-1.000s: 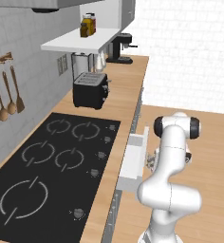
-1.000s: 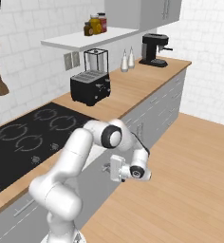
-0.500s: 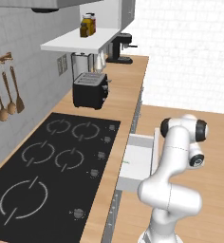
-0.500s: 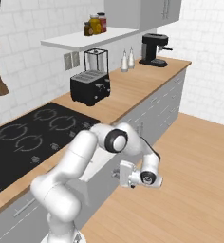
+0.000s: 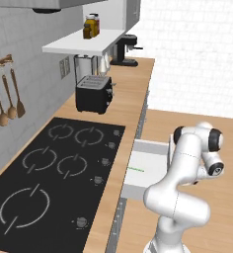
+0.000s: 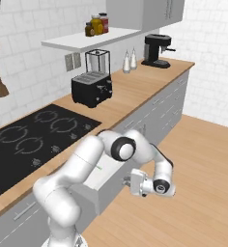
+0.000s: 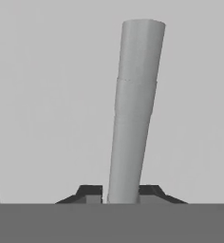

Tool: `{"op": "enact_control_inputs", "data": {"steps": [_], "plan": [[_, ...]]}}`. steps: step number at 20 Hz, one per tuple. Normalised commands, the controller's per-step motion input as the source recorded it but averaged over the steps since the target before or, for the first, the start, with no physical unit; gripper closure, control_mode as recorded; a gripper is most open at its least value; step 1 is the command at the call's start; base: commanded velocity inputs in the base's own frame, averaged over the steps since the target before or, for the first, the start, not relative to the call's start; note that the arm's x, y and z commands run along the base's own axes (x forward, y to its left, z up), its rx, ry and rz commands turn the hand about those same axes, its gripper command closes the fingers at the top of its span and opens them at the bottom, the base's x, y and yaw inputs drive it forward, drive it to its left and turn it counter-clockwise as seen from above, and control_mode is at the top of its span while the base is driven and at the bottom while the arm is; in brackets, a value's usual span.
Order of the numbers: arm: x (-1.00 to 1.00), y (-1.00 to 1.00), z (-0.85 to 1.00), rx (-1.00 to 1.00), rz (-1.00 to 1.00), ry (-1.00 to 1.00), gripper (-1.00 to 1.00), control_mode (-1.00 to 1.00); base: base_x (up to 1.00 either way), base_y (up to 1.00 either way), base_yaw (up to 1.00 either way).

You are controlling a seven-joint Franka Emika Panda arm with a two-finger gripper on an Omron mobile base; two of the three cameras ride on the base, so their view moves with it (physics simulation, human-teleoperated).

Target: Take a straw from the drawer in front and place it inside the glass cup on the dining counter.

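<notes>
From the left base view, the drawer (image 5: 147,168) stands pulled out from under the wooden counter with the cooktop (image 5: 54,183), at about four o'clock from the burners. The straw (image 5: 135,170), a thin green line, lies on its white floor near the counter edge. The white arm rises at the drawer's three o'clock, its wrist out beyond the front panel.

From the right base view, the gripper (image 6: 127,182) sits at the drawer's grey front, pointing back toward the panel at roughly nine o'clock from the wrist. A sliver of green shows inside the open drawer just below the elbow. The toaster (image 6: 91,88) and the coffee machine (image 6: 156,50) stand further along the counter, toward one o'clock.

In the hand view, the drawer's handle bar (image 7: 133,114) runs from six o'clock up to twelve, passing between the two dark fingertips (image 7: 89,192). They sit close on either side of the bar, clasped around it.
</notes>
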Motion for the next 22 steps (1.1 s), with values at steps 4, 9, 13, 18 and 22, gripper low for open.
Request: {"op": "enact_control_inputs", "data": {"steps": [4, 9, 13, 18, 22], "plan": [[0.00, 0.00, 0.00, 0.00, 0.00, 0.02, -1.00, -1.00, 0.00, 0.00, 0.00], [-0.50, 0.10, 0.32, -0.12, -0.05, -0.08, -1.00, -1.00, 0.00, 0.00, 0.00], [-0.71, 0.01, 0.71, -0.24, 0.00, -0.08, -1.00, -1.00, 0.00, 0.00, 0.00], [-0.60, 0.00, 0.97, -0.29, 0.00, -0.06, -1.00, -1.00, 0.00, 0.00, 0.00], [-0.38, 0.03, 1.00, -0.37, 0.00, -0.12, -1.00, -1.00, 0.00, 0.00, 0.00]]}}
